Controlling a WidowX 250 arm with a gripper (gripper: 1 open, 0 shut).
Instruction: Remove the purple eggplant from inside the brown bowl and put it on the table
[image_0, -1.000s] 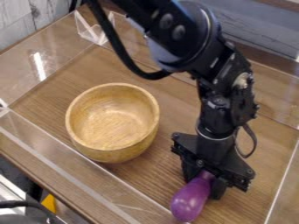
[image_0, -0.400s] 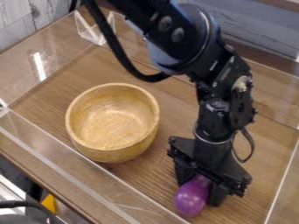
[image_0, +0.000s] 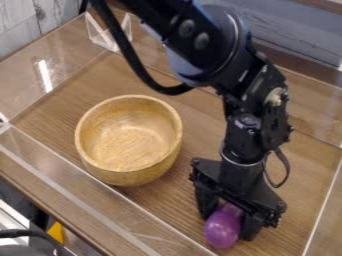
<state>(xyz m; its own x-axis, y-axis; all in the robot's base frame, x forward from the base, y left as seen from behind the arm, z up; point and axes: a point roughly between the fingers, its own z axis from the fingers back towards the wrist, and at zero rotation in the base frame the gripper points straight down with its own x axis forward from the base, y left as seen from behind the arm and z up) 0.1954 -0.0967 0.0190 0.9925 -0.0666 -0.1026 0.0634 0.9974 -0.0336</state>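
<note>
Eggplant (image_0: 225, 226): lower in frame, more upright than before
Tool (image_0: 241, 205): spread, released over it
Bowl (image_0: 128, 140): left, eggplant out; task doesn't look done

Lower right: upper end and stem cap of the purple eggplant (image_0: 223, 229) sit behind the black hand (image_0: 238, 202), fingertips too dark and merged to separate, so contact with the toy or with the surface (image_0: 158, 205) can't be confirmed. The arm (image_0: 201, 40) runs out of the top edge, its cable (image_0: 123, 45) too, and the surface patch behind the hand is covered. Lower left corner: a black round part with a yellow bit above it is cut by the left edge, too small to identify; clear wall at far right also runs off frame.
</note>
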